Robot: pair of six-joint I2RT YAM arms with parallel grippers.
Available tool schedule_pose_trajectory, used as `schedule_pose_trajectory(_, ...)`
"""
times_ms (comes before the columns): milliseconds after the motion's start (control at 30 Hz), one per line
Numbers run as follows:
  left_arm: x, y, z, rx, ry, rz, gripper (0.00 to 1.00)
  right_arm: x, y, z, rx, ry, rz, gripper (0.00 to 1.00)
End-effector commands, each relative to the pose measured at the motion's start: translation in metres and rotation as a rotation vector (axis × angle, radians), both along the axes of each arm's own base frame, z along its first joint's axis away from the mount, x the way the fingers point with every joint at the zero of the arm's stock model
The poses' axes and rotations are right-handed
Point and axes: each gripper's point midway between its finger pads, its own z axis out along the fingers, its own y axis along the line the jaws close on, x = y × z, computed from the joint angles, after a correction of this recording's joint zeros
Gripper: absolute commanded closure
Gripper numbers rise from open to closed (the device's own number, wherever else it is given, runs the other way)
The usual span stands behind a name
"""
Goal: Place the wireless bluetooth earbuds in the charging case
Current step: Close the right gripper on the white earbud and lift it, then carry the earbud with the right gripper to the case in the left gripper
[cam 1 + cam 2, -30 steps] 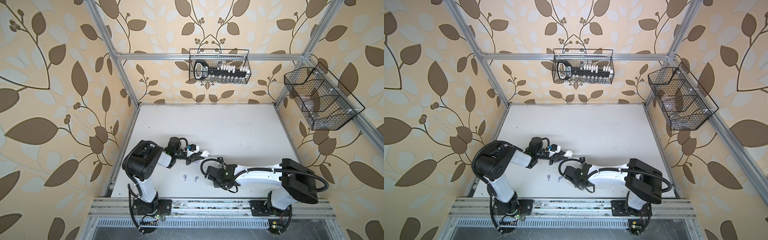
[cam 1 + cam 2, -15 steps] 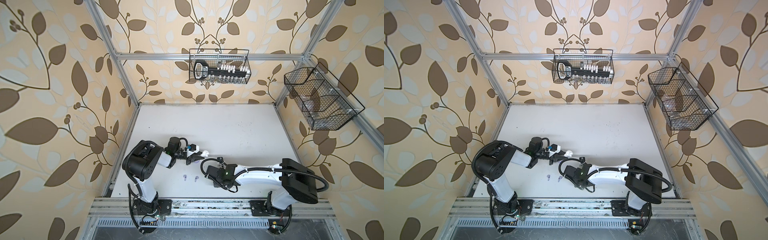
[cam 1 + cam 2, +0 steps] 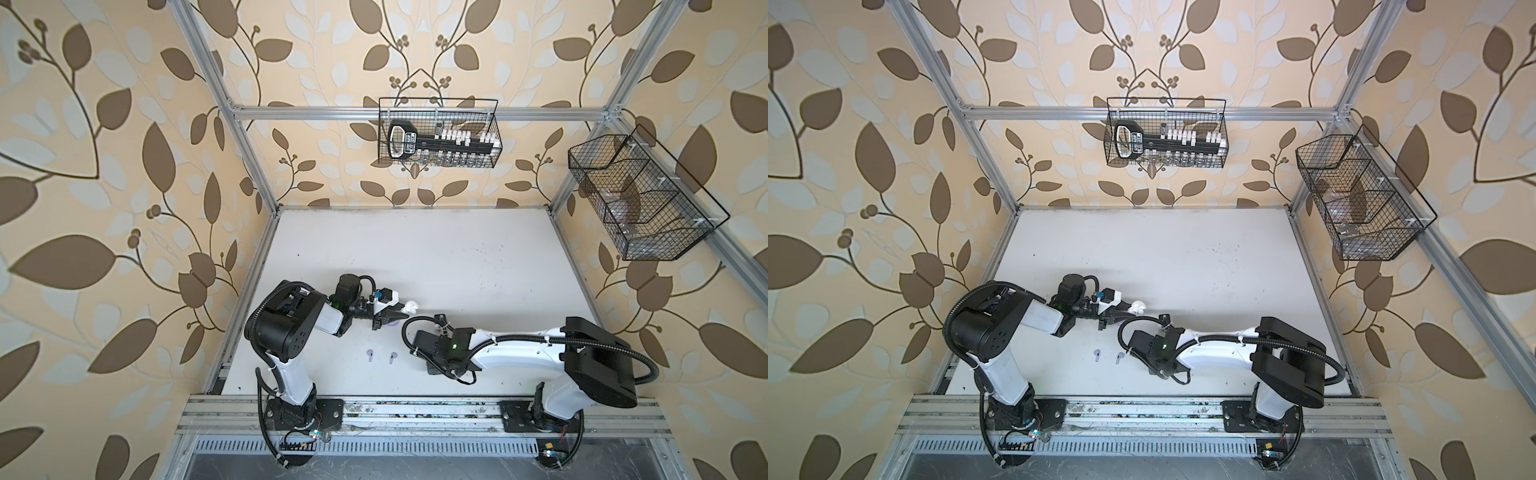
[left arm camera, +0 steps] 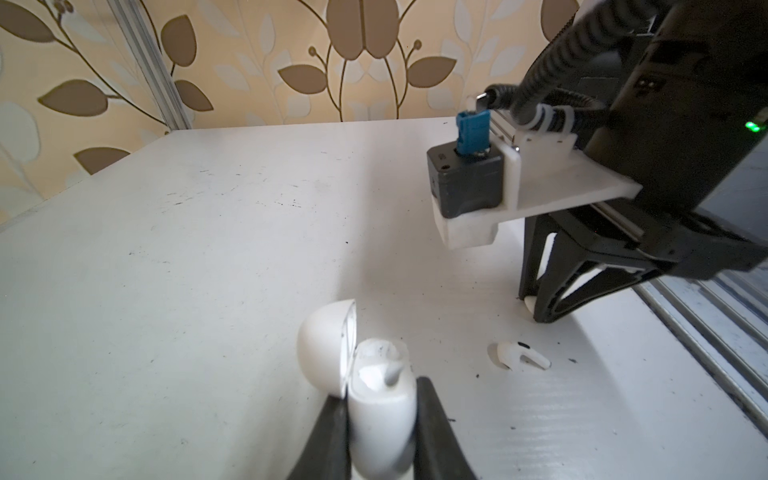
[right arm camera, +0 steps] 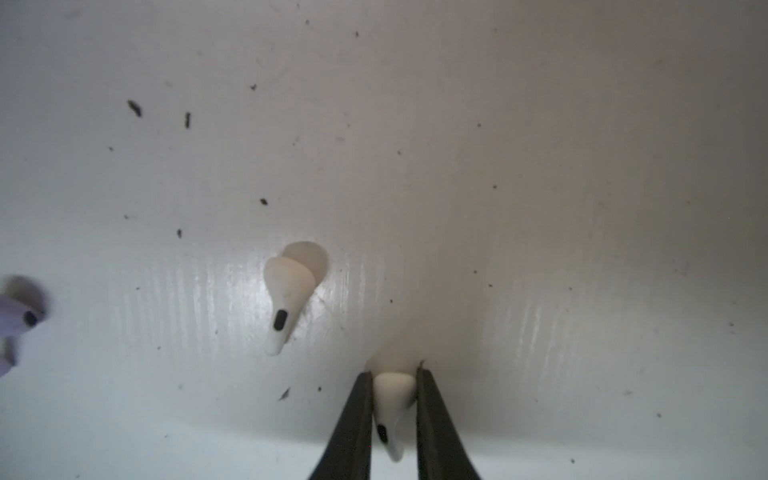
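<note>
right end effector (image 5: 394, 372) narrowed, pinching white earbud (image 5: 390, 399)

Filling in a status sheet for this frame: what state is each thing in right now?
left pincer: shut on case.
right pincer: shut on held earbud.
case: lid open.
held earbud: pinched, not in case.
loose white earbud: lying on table.
lavender earbuds: both lying on table, untouched.

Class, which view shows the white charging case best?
Left wrist view: the white charging case sits close, lid open, held by the left gripper. Both top views show a tiny blob; the right wrist view misses it.
</note>
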Motion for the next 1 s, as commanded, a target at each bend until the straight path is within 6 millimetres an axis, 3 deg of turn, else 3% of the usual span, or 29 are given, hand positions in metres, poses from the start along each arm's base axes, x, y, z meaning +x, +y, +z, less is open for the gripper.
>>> schedule_pose_trajectory(0, -0.001, -0.004, 0.016, -0.026, -0.056, -0.011, 1.0, -0.007, -0.017, -0.008, -0.048, 0.03, -0.006, 0.82)
schedule_pose_trajectory(500, 0.0, -0.004, 0.015, -0.026, -0.053, -0.007, 1.0, 0.006, -0.01, 0.014, 0.028, -0.06, -0.031, 0.84)
schedule_pose_trajectory(967, 0.002, -0.004, 0.016, -0.032, -0.053, 0.008, 1.0, 0.04, 0.006, 0.055, 0.226, -0.293, -0.079, 0.86)
